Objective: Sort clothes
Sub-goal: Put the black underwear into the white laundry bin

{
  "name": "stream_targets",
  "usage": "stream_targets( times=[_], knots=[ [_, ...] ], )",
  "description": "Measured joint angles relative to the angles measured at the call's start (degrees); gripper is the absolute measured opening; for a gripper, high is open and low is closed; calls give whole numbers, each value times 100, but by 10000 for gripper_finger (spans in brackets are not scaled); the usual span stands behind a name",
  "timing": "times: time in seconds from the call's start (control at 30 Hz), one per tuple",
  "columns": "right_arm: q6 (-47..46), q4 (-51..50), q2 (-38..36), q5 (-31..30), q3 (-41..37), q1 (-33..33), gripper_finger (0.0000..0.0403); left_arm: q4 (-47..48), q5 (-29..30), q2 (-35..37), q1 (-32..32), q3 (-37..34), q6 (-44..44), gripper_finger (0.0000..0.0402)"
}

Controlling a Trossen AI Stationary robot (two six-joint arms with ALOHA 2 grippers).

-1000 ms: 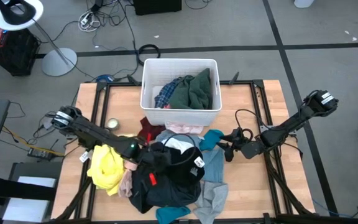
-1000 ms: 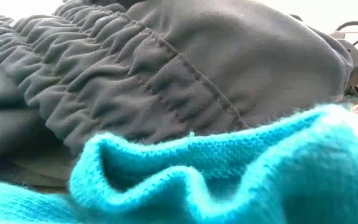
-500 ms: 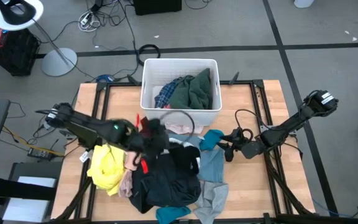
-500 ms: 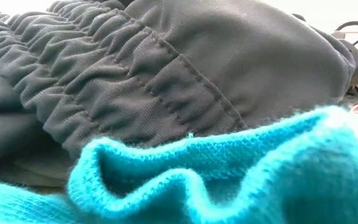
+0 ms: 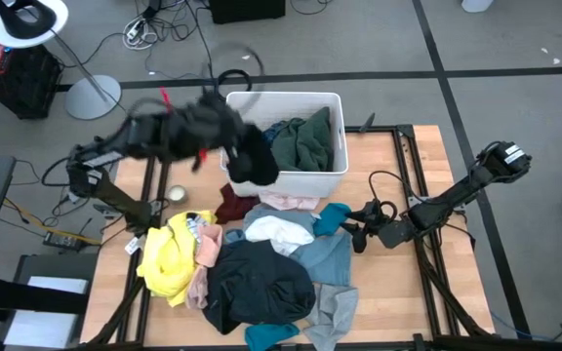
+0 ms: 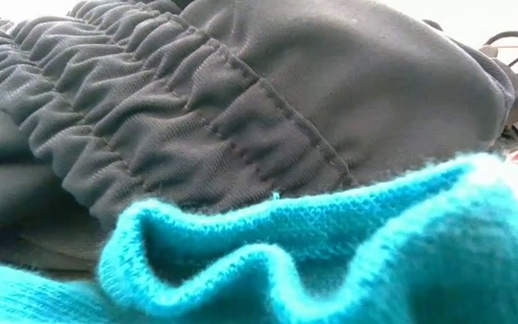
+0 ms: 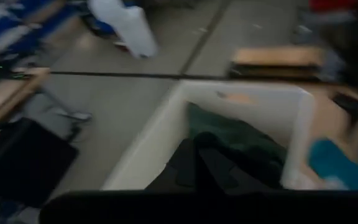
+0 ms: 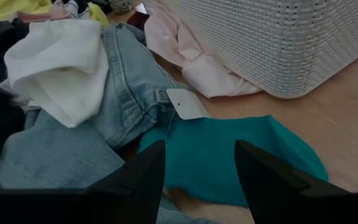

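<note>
Swinging high over the counter's [image 5: 427,156] ten-o'clock corner, the left gripper [image 5: 224,115] has its fingers clamped tight on a black soft fabric garment [image 5: 252,161], which dangles across the near-left rim of the white rectangular woven-look plastic bin [image 5: 283,185]. Only part of the cloth hangs over the bin's opening, where a dark green garment [image 5: 305,141] and a blue plaid one [image 5: 260,148] already lie. If the fingers let go now, the black piece may drape on the rim or slide down outside it, since much of its weight seems to hang at the wall.

At the counter's centre and six o'clock sits the unsorted heap: a bright yellow garment [image 5: 167,258], another black garment [image 5: 257,283], a white piece [image 5: 276,234], light blue denim [image 5: 332,258] and a teal knit [image 5: 333,216].

At three o'clock the right gripper [image 5: 359,237] waits low with fingers partly open, holding nothing, its tips just beside the teal knit, which could snag on them.
</note>
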State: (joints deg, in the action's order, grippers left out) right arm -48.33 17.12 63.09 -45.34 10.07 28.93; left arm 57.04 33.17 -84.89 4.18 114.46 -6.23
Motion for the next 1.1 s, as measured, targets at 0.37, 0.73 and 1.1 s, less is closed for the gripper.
stream_targets(
  times=[0.37,0.73,1.1],
  knots=[
    [93,-2,0,29,0,-105,194,-211,-605,-1,1690,-301,-157,1],
    [187,-4,0,42,0,-107,194,-1764,-2605,-40,2103,-2788,-54,42],
    [194,-9,0,49,0,-107,194,-2257,-2772,-3,2211,-4263,529,165]
  ],
)
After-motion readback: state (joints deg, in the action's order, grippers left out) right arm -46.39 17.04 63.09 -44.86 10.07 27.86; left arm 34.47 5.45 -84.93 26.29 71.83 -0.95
